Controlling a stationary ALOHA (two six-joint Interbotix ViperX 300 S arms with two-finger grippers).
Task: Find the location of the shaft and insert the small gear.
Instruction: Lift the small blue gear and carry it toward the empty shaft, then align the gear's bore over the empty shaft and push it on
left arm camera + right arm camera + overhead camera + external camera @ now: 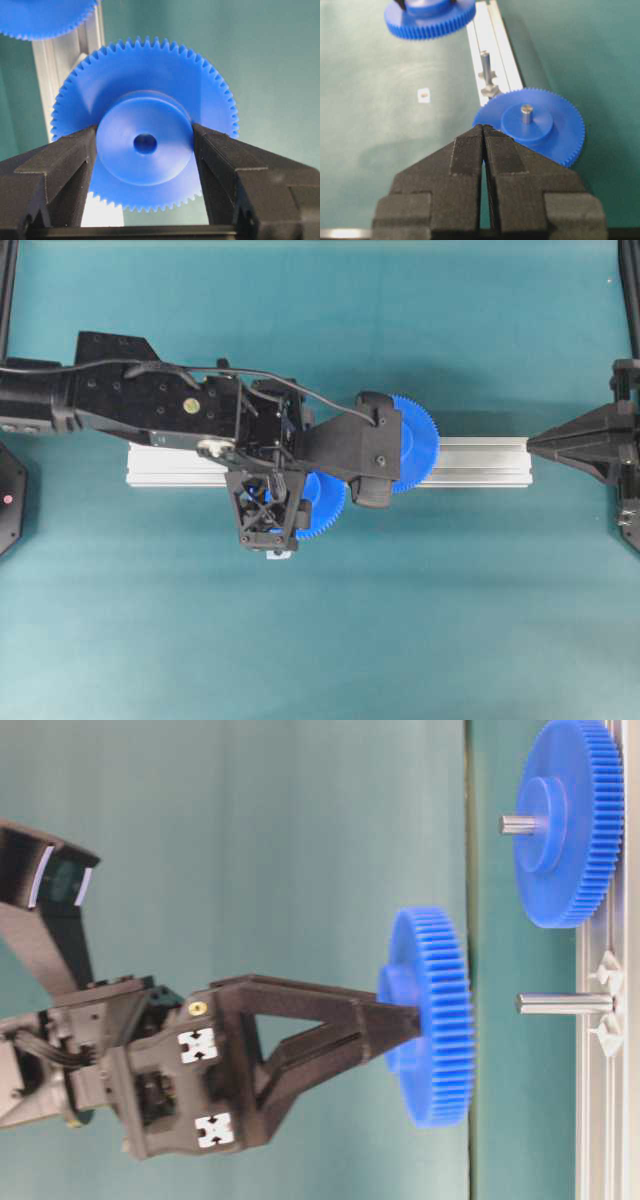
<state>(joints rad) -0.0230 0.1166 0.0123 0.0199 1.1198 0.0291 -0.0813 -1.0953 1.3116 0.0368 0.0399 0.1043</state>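
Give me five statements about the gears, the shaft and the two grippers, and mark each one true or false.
1. The left gripper holds the small gear by its raised hub. True.
2. The small gear already sits on the shaft. False: the shaft stands bare, and the gear is apart from it.
3. The larger gear is mounted on the aluminium rail with a pin through its centre. True.
4. The right gripper is wide open. False: its fingertips meet.
5. The right gripper holds the larger gear. False: it holds nothing.
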